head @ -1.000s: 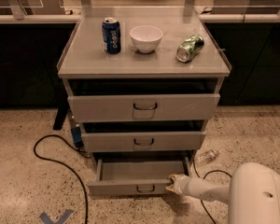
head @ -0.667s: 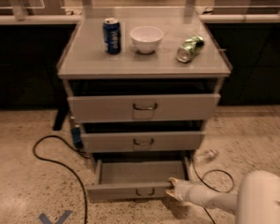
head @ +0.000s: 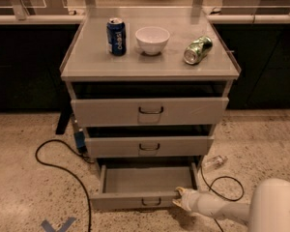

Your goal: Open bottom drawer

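The bottom drawer (head: pixel 135 200) is the lowest and narrowest grey front of three. It stands pulled out towards me and its plain grey inside (head: pixel 147 179) shows. Its small dark bar handle (head: pixel 151 201) sits at the centre of the front. My gripper (head: pixel 179 197), white, is at the end of my arm (head: pixel 222 210) that comes in from the lower right. It sits at the right end of the drawer front, touching its top edge.
A blue can (head: pixel 116 36), a white bowl (head: pixel 152 39) and a green can lying on its side (head: pixel 197 50) are on the cabinet top (head: pixel 96 64). A black cable (head: pixel 58 163) loops on the floor at the left. A small bottle (head: pixel 213 161) and another cable (head: pixel 224 182) lie at the right.
The bottom drawer has come further out towards me. My gripper and arm have drawn back with it, lower in the view.
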You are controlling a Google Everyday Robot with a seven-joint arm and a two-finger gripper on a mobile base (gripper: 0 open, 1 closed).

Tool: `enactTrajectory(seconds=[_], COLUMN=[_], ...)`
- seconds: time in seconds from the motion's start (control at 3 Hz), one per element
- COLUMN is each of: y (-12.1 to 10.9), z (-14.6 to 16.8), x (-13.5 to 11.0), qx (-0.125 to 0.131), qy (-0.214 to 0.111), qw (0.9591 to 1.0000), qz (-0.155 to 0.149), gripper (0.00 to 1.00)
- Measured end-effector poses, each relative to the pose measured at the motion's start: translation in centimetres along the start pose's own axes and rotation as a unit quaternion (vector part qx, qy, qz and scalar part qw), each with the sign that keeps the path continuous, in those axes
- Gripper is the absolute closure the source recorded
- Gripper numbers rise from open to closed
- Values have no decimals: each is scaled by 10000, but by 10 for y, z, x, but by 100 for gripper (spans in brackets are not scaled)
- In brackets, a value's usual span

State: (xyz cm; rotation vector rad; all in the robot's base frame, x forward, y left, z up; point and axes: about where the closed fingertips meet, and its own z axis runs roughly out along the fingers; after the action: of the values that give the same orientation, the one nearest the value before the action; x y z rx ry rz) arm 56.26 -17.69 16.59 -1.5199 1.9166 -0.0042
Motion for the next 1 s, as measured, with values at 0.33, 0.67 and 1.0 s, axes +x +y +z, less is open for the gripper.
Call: enactTrajectory(seconds=[0.33,0.67,1.0], y=[-2,-2,19], z=[-3,-4,-10], x=[-2,-3,10], qx=[0,0,48], qy=[0,0,-74], qw=[10000,10000,9999], qz=[0,0,-57], gripper=[100,100,100])
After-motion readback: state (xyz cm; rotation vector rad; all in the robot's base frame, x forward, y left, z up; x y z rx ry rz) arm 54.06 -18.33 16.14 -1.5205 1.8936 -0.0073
